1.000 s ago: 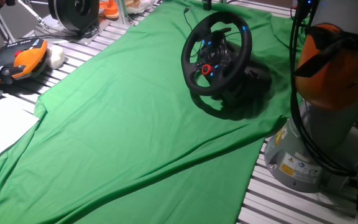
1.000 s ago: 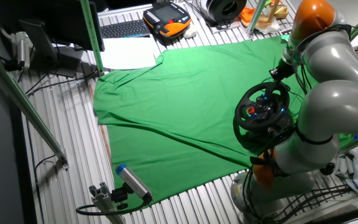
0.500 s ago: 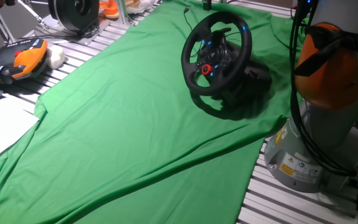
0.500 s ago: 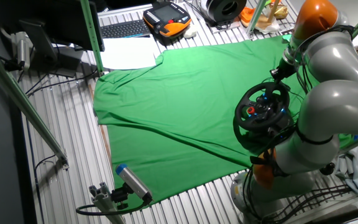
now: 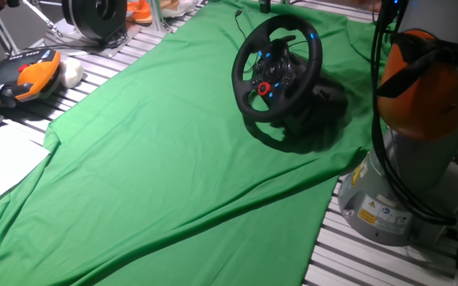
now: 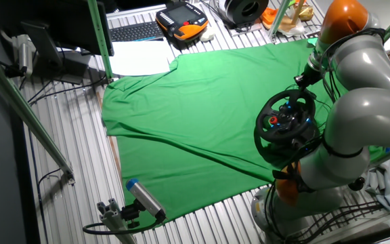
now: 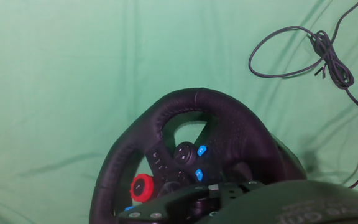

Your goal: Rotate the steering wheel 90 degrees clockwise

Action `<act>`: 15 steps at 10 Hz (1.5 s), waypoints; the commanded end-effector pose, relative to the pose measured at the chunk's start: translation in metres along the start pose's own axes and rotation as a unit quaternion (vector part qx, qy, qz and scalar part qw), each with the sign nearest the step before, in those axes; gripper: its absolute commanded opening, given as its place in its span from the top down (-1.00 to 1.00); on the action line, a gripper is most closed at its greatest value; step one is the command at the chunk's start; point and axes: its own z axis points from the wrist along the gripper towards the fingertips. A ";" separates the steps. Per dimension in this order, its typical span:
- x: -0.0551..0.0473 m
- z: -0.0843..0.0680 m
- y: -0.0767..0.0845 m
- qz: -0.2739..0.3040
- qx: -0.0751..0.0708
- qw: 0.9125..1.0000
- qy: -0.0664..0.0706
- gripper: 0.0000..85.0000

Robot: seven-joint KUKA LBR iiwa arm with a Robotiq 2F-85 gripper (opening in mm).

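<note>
While the pincer itself stays out of sight in every view, its opening can't be told and nothing shows it holding anything. Hand view looks down on the steering wheel (image 7: 191, 162), rim ungrasped, red knob (image 7: 142, 186) low left. Wheel sits on the green cloth (image 5: 173, 151) over the surface, near the arm base (image 5: 388, 199). Step: approach. Next: descend, grip rim, turn clockwise. Versus earlier frames: wheel unmoved, arm barely shifted.

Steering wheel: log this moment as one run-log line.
phase: approach | steering wheel: upright on its base on green cloth, untouched | gripper: opening can't be told, hand camera above rim | loose cable: on cloth behind wheel
</note>
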 end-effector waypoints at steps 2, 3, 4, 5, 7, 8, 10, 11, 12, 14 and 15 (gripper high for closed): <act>0.000 0.000 0.000 0.001 -0.002 1.000 0.007 1.00; 0.000 0.000 0.000 0.001 -0.006 1.000 0.009 1.00; 0.000 0.000 0.000 0.002 -0.007 1.000 0.010 1.00; 0.000 0.000 0.000 0.003 -0.006 1.000 0.010 1.00; 0.000 0.000 0.000 0.007 -0.007 1.000 0.012 1.00; 0.000 0.000 0.000 0.007 -0.009 1.000 0.014 1.00; 0.000 0.000 0.000 0.009 -0.011 1.000 0.016 1.00; 0.000 0.000 0.000 0.007 -0.011 1.000 0.017 1.00; 0.000 0.000 0.000 0.007 -0.011 1.000 0.017 1.00; 0.000 0.000 0.000 0.007 -0.011 1.000 0.017 1.00; 0.000 0.000 0.000 0.007 -0.011 1.000 0.019 1.00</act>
